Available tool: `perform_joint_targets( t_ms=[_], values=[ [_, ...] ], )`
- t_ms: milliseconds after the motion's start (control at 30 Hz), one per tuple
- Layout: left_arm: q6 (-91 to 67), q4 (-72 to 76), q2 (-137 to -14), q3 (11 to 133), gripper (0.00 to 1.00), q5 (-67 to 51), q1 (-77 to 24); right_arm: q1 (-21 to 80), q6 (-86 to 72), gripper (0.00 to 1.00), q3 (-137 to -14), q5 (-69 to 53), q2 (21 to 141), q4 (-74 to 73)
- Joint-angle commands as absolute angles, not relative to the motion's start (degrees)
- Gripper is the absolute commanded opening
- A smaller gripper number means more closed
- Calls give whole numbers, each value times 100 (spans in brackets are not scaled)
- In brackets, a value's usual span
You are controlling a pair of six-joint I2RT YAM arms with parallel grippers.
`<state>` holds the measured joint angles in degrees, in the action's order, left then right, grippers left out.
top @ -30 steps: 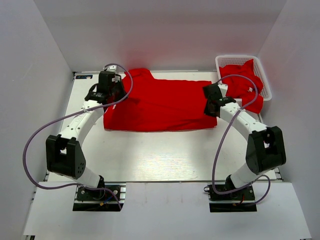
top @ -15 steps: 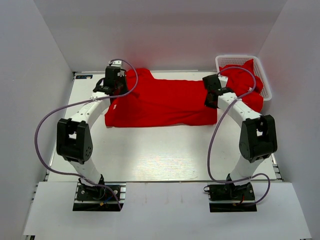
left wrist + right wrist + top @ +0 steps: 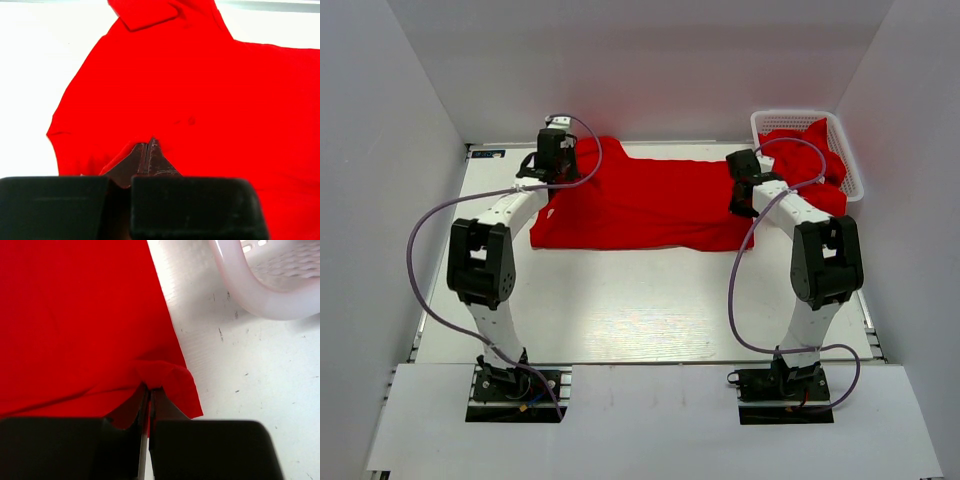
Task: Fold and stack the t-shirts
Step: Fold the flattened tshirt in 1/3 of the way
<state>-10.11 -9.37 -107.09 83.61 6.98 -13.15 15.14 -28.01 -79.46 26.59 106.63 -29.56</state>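
Observation:
A bright red t-shirt (image 3: pixel 645 205) lies spread and partly folded across the far half of the table. My left gripper (image 3: pixel 556 172) is shut on its left edge near the sleeve; in the left wrist view the gripper (image 3: pixel 148 150) pinches a fold of the red t-shirt (image 3: pixel 200 90). My right gripper (image 3: pixel 744 195) is shut on the shirt's right edge; in the right wrist view the gripper (image 3: pixel 149 392) holds a bunched fold of the red cloth (image 3: pixel 80 315). More red t-shirts (image 3: pixel 810 165) fill the white basket (image 3: pixel 850 160).
The white lattice basket stands at the far right corner, its rim also in the right wrist view (image 3: pixel 260 295). White walls close in the table on the left, back and right. Purple cables loop off both arms.
Both grippers moved toward the far edge carrying the shirt's near edge with them, so the shirt's near edge now lies farther from the arm bases and the cloth looks narrower.

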Motion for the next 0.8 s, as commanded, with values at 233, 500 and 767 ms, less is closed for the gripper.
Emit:
perform_joint_targets(
  t_ms=[233, 500, 767],
  values=[
    [-1045, -1325, -11662, 9569, 0, 1274, -1126, 1371, -2540, 0, -8734, 2698, 11169, -2821],
    [-1160, -2170, -12182, 10757, 100, 1503, -1072, 1345, -2435, 81, -9387, 2593, 11365, -3401],
    [-1379, -2303, -11410, 10127, 100, 811, -1072, 1406, -2347, 90, -8676, 1303, 10697, -3157]
  ],
)
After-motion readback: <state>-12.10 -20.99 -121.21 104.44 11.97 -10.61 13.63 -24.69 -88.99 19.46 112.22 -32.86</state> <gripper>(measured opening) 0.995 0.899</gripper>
